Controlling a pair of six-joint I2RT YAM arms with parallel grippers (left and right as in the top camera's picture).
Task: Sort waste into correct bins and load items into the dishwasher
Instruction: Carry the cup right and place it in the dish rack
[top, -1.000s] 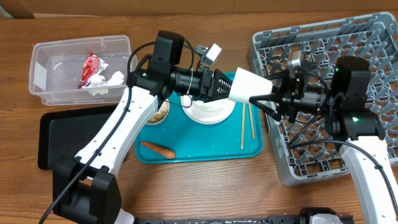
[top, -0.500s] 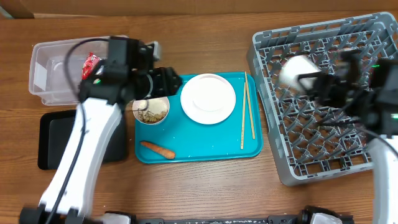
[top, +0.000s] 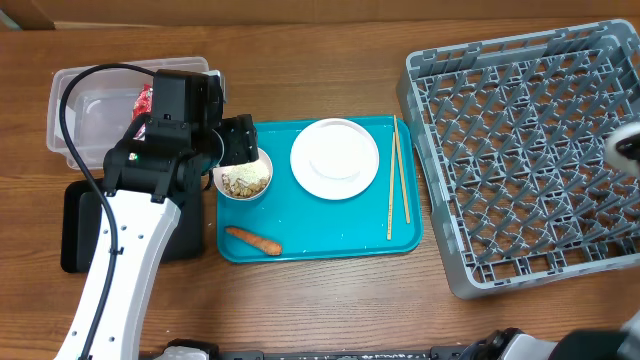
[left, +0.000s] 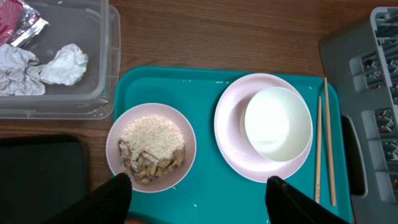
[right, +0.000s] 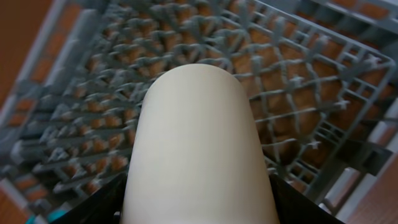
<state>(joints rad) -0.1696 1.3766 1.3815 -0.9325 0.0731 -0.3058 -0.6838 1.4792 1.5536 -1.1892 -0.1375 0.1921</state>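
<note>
step: loading the white cup (right: 199, 149) into the dish rack (right: 298, 93); my read is that it is not set down yet.
cup location: in the right gripper (right: 199, 208), over the rack's peg grid and clear of the pegs. Can't tell which end is the mouth.
right jaws: pinching the cup's side wall, one finger on each side.
left gripper (left: 198, 190): jaws spread wide with nothing between them, hovering over the teal tray (left: 205, 84) near the scraps bowl (left: 151, 146).
cup handling: judged stiff, light and smooth-walled, so slippery. It could chip on the pegs if dropped. Hold it across the wall with a moderate squeeze and seat it between pegs before letting go.
other dishes: small white bowl (left: 278, 123) sits on the plate (left: 230, 143). Both look rigid and breakable; take each by the rim.
chopsticks (left: 323, 149): thin and light, lying flat at the tray's right edge. Probably awkward to pinch.
waste: tissue (left: 62, 62) and red wrapper (left: 22, 18) are in the clear tub (left: 93, 102). The carrot (top: 253, 240) is on the tray.
</note>
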